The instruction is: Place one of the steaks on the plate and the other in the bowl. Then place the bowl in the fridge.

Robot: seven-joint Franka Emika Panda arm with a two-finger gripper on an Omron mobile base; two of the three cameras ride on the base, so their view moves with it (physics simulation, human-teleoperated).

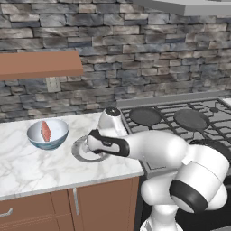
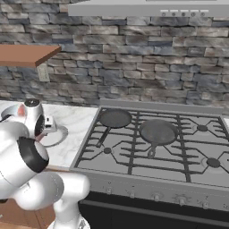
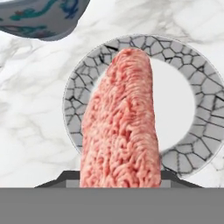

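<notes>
I count two steaks. One (image 1: 45, 131) lies in the single bowl (image 1: 47, 134) on the counter (image 1: 27, 162); that part I judge done. The second steak (image 3: 120, 127) hangs pinched in my gripper (image 3: 119, 181) directly above the single plate (image 3: 87, 70), not yet set down. Remaining: release it there, then carry the bowl to the fridge.

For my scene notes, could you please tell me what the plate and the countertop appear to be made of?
The plate looks like glazed ceramic: smooth white centre, grey rim patterned with dark crackle lines. The countertop looks like polished white marble, judging by its grey veining, though it could be an imitation.
</notes>
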